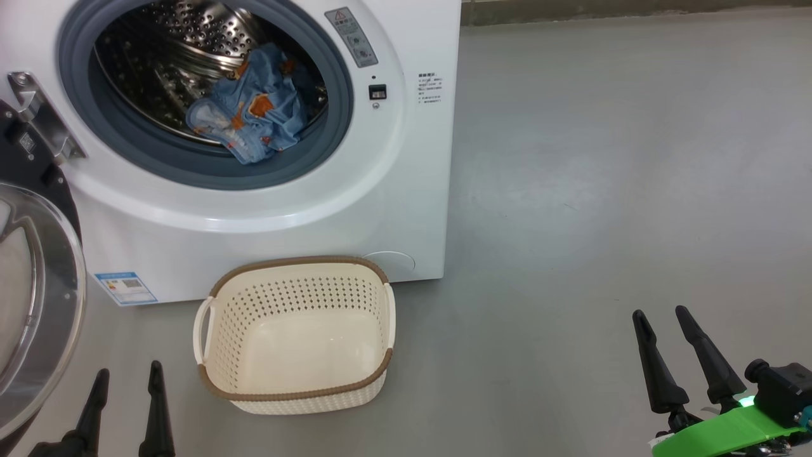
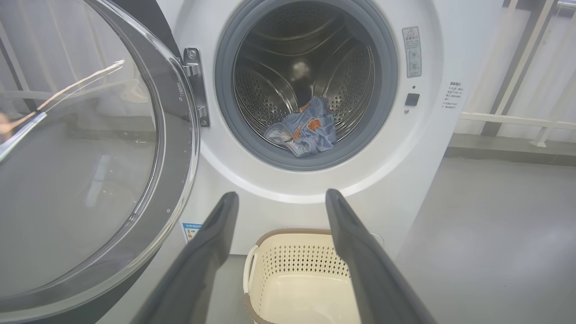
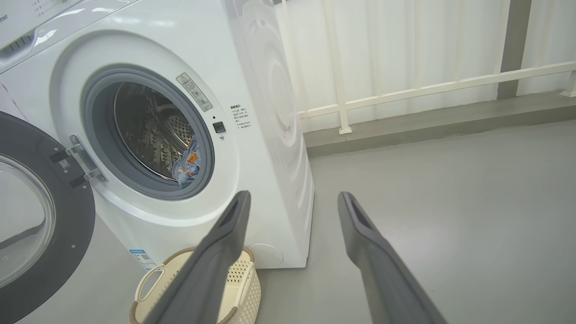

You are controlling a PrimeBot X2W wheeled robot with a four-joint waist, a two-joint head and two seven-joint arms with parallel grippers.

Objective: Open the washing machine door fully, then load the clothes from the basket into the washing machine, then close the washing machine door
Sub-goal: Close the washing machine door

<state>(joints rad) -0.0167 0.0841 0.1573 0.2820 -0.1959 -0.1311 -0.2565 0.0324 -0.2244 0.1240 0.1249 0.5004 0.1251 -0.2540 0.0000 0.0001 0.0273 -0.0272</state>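
The white washing machine [image 1: 380, 209] stands with its round door [image 1: 32, 304] swung wide to the left; the glass bowl of the door [image 2: 76, 171] looms large in the left wrist view. Light blue printed clothes [image 1: 254, 111] lie in the steel drum near the grey gasket, clothes [image 2: 306, 130] and clothes [image 3: 186, 164] in both wrist views. The cream basket [image 1: 295, 282] sits on the floor before the machine with nothing inside. My left gripper [image 1: 127, 374] is open, low, just left of the basket. My right gripper [image 1: 660, 320] is open, far right over bare floor.
Grey floor [image 1: 602, 190] spreads to the right of the machine. A white railing [image 3: 427, 90] and a low grey kerb [image 3: 441, 121] run along the wall behind. The open door takes up the space at the left.
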